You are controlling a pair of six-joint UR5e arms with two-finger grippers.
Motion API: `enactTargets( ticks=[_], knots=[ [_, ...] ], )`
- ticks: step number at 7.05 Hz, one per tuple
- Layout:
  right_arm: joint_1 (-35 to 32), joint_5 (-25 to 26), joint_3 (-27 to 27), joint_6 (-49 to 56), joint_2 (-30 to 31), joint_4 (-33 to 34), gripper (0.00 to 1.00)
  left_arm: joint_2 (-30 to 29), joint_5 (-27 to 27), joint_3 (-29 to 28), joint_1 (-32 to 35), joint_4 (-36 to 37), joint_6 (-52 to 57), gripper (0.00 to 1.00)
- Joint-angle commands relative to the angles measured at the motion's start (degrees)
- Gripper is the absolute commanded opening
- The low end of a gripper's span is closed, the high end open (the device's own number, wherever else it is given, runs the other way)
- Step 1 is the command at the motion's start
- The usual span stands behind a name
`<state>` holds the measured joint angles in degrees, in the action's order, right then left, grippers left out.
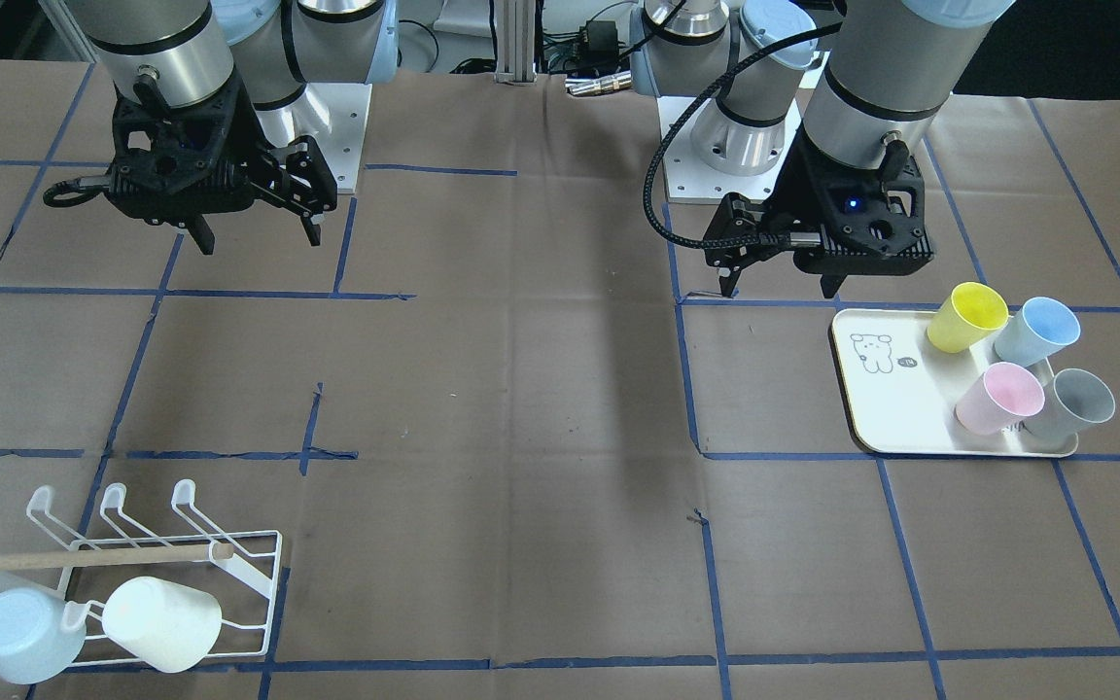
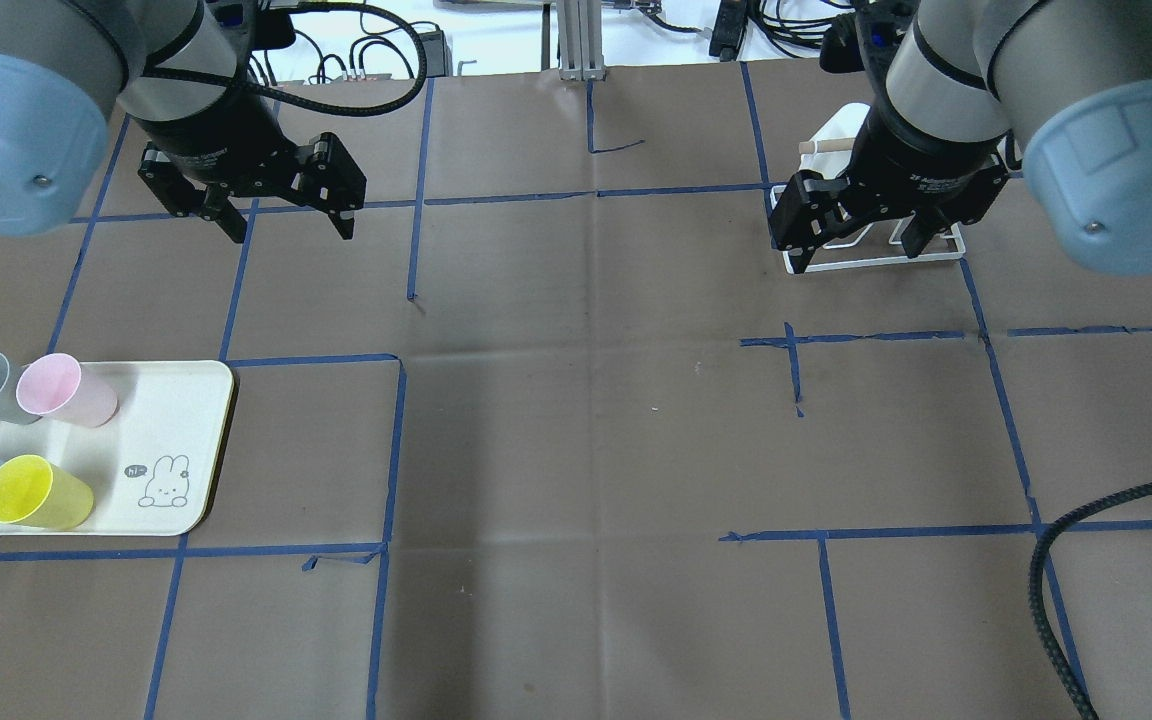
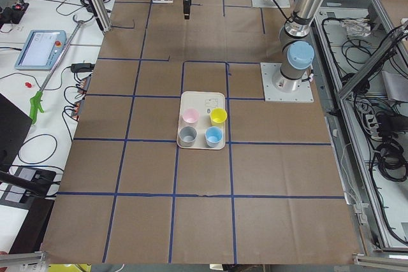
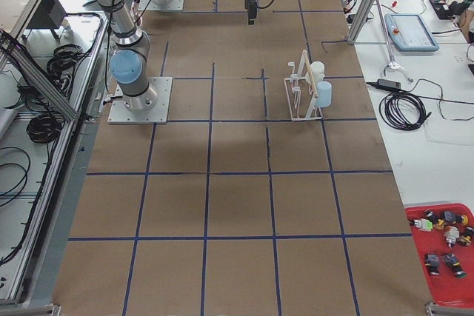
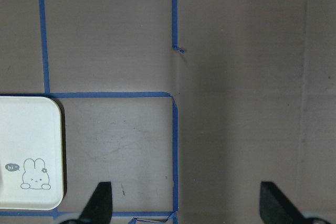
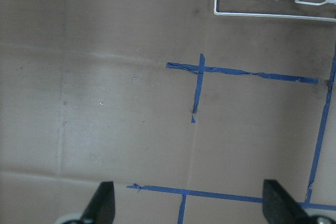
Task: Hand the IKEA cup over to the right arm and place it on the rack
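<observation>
Several IKEA cups stand upright on a cream tray (image 1: 871, 399): yellow (image 1: 966, 317), blue (image 1: 1036, 331), pink (image 1: 999, 399) and grey (image 1: 1070, 403). My left gripper (image 1: 779, 287) hangs open and empty above the table, just robot-side of the tray's corner; its wrist view shows the tray (image 5: 26, 145) at the left edge. The white wire rack (image 1: 181, 544) with a wooden dowel stands at the far right of the table. It holds a pale-blue cup (image 1: 25, 637) and a white cup (image 1: 163, 622). My right gripper (image 2: 851, 250) is open and empty, high up, robot-side of the rack (image 2: 876, 258).
Brown paper with a blue tape grid covers the table (image 2: 576, 420). Both arm bases (image 1: 327, 126) stand at the robot's edge. A black cable (image 2: 1056, 560) hangs at the overhead view's lower right. Off the table lie a red parts tray (image 4: 444, 249) and a control pendant (image 4: 411, 31).
</observation>
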<state>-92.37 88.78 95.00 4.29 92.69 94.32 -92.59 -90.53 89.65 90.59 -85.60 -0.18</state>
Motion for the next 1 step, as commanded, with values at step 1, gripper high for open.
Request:
enactTargets(
  ticks=[1],
  knots=[
    [0.00,-0.01,0.01,-0.25,0.04,-0.01,1.00,-0.05,-0.09,0.00,0.03,0.00,0.00,0.99]
  ],
)
